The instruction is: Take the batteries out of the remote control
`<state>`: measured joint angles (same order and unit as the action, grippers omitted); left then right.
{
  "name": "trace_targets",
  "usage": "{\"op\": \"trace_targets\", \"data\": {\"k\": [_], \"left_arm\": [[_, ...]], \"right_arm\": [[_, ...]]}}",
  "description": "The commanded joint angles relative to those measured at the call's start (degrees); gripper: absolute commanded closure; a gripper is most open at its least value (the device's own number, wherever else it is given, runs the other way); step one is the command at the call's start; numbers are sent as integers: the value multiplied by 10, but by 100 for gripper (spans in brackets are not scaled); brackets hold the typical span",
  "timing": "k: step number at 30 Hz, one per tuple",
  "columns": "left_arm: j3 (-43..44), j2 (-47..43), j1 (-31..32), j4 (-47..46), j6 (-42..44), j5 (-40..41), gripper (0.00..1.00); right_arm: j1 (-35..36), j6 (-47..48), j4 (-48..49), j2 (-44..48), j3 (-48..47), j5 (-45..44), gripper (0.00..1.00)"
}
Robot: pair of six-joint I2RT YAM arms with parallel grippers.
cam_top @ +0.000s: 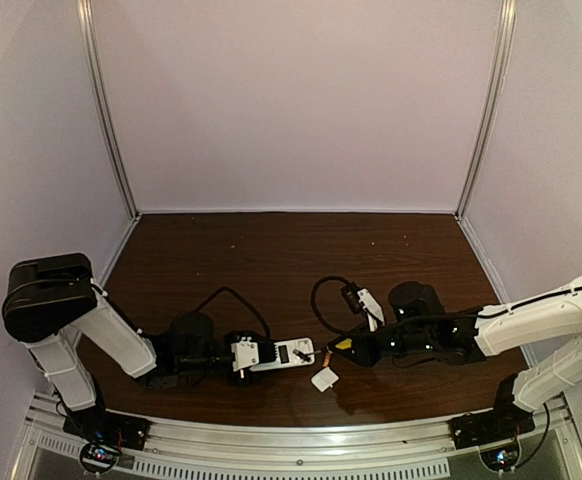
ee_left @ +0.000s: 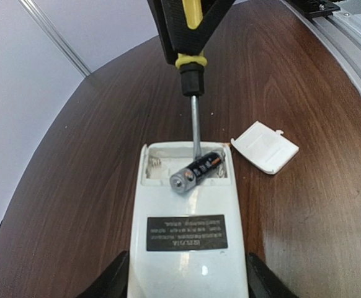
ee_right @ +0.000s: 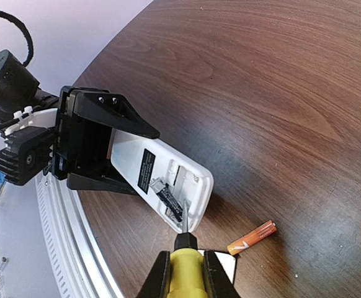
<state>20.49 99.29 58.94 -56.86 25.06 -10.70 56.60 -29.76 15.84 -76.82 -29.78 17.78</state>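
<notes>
The remote control [cam_top: 289,353] lies white back up, its battery bay open at the far end [ee_left: 168,205]. My left gripper [ee_left: 187,276] is shut on its near end, one finger on each side. A dark battery [ee_left: 196,171] sits tilted in the bay, one end lifted out; it also shows in the right wrist view [ee_right: 168,197]. An orange battery [ee_right: 252,238] lies loose on the table beside the remote. My right gripper [ee_right: 183,276] is shut on a yellow-handled screwdriver [ee_left: 195,124], whose tip is in the bay against the dark battery.
The small white cover [ee_left: 264,146] lies on the table right of the remote, also seen from above [cam_top: 324,379]. A metal rail [cam_top: 291,440] runs along the near edge. Black cables [cam_top: 321,300] loop over the table by the right arm. Pale walls enclose three sides.
</notes>
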Motion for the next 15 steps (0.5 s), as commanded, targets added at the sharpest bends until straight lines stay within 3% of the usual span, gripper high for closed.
{"op": "trace_targets", "data": {"k": [1, 15], "left_arm": [[11, -7, 2, -37, 3, 5, 100], [21, 4, 2, -28, 2, 22, 100]], "right_arm": [[1, 1, -29, -10, -7, -8, 100], [1, -3, 24, -86, -29, 30, 100]]}}
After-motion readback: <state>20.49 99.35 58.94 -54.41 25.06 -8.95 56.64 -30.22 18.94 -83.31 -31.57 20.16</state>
